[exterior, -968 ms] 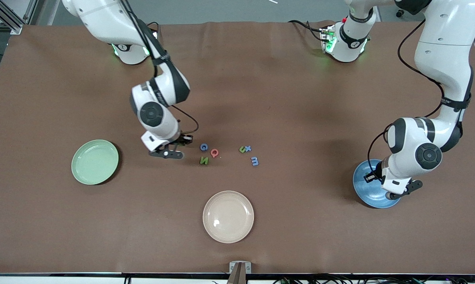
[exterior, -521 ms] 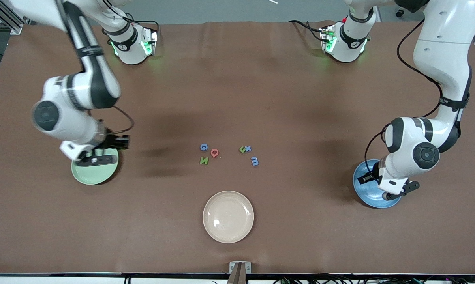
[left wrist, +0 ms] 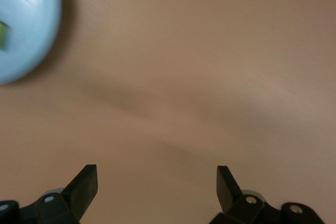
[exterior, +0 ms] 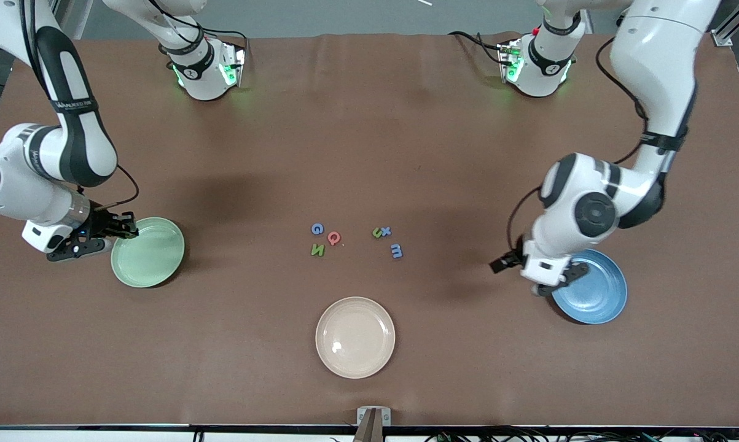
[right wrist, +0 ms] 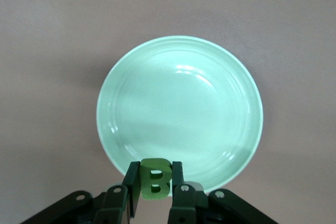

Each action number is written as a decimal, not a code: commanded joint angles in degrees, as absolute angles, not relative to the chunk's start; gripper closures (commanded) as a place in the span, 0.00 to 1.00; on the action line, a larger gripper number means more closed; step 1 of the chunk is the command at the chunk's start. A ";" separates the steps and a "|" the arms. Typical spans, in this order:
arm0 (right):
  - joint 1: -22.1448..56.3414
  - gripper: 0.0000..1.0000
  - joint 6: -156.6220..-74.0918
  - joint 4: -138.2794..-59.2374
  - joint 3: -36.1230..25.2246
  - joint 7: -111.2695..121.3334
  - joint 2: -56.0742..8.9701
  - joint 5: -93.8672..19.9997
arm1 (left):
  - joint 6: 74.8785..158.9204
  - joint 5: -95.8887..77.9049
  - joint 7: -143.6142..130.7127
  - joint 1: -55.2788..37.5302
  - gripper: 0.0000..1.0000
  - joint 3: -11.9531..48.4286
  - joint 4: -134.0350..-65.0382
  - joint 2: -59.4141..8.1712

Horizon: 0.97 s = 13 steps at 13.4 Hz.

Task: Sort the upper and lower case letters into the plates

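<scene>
While the right gripper (right wrist: 155,186) pinches the green B (right wrist: 155,178) over the mint plate's (exterior: 154,270) rim, the left gripper (left wrist: 157,182), fingers wide, hangs beside the blue plate (exterior: 596,294); G (exterior: 317,229), Q (exterior: 333,237), N (exterior: 317,250), u (exterior: 378,232), x (exterior: 386,231), m (exterior: 396,250) remain unsorted.

The middle of the brown worktop (exterior: 369,135) carries only two small clusters of letters, blue G (exterior: 317,229), pink-red Q (exterior: 333,237) and green N (exterior: 317,250) packed close together, and green u (exterior: 378,232) touching blue x (exterior: 386,231) with blue m (exterior: 396,250) just beside; a bare lane runs between the two clusters. Nearer the front camera the cream plate (exterior: 355,337) stands alone with open surface all around it. The right tool (exterior: 102,236), clamped on the green B (right wrist: 154,179), hangs at the rim of the mint plate (exterior: 148,252), whose dish is bare, while the left tool (exterior: 532,277), jaws spread wide, hangs over bare worktop just beside the blue plate (exterior: 593,288), its arm overhanging that plate's edge.
</scene>
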State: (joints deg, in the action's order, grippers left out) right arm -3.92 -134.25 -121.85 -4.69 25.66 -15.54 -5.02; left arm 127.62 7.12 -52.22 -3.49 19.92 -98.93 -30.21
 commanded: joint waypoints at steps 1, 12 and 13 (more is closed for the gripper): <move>-4.05 0.80 -141.48 -126.73 -3.43 26.72 -16.34 -4.31 | 126.91 7.64 -62.80 -13.05 0.03 19.08 -90.38 -36.71; -1.76 0.78 -153.89 -130.25 -3.43 26.89 -22.15 -4.13 | 128.31 7.65 -64.33 -28.38 0.38 12.14 -79.98 -49.30; -1.76 0.77 -153.81 -130.43 -3.43 26.81 -22.15 -4.13 | 129.36 7.65 -64.34 -28.91 0.38 11.69 -80.07 -49.57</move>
